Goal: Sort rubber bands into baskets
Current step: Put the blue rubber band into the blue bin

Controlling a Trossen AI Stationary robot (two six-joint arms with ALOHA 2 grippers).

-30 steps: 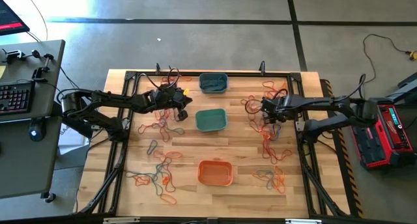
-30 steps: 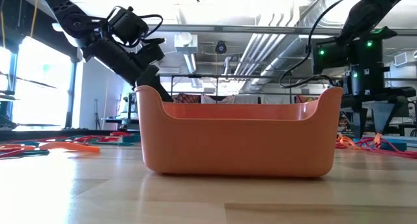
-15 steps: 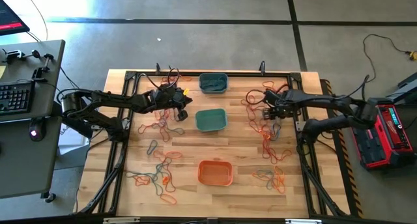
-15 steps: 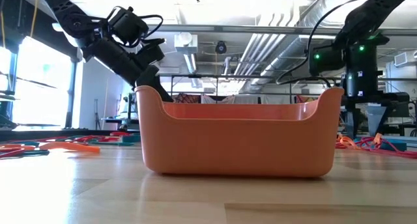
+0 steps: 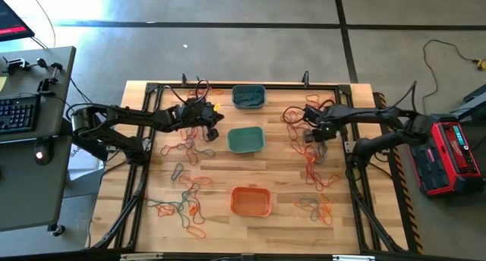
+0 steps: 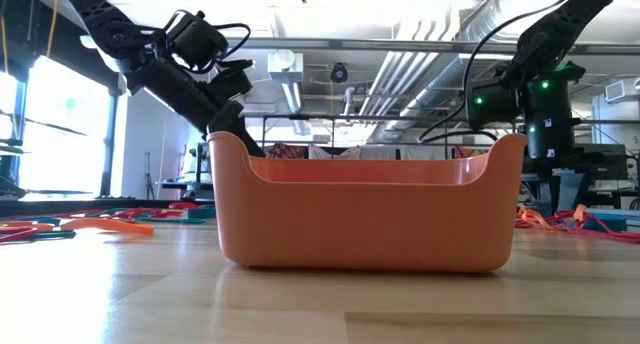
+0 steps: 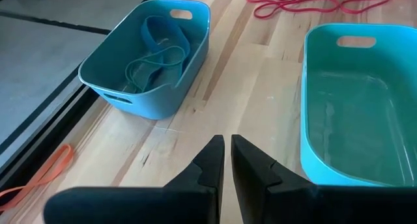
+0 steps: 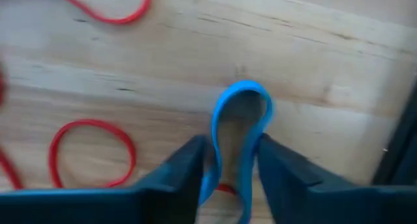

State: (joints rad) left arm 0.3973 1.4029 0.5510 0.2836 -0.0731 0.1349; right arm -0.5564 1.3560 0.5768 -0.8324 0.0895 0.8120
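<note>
The room [image 6: 400, 54] was a workshop with bare pipes and ducts overhead and a grey concrete floor [image 5: 228, 41]. A wooden table [image 5: 273, 174] stood in the middle, a desk with a keyboard [image 5: 17, 113] to its left and a red case [image 5: 454, 151] to its right.

Two dark arms reached in from either side. Three baskets sat in a line down the centre: the grey-blue basket [image 5: 248, 96] farthest, holding bluish bands; the teal basket [image 5: 245, 140] in the middle; the orange basket [image 5: 250, 202] nearest.

Rubber bands [image 5: 186, 204] lay scattered in too many tangles to count, left and right.

The left gripper [image 7: 227, 160] hung beside the teal basket with its fingers together, holding nothing. The right gripper [image 8: 232, 160] was down at the right side's tangle, its fingers closing around a blue band [image 8: 240, 113] on the wood.
</note>
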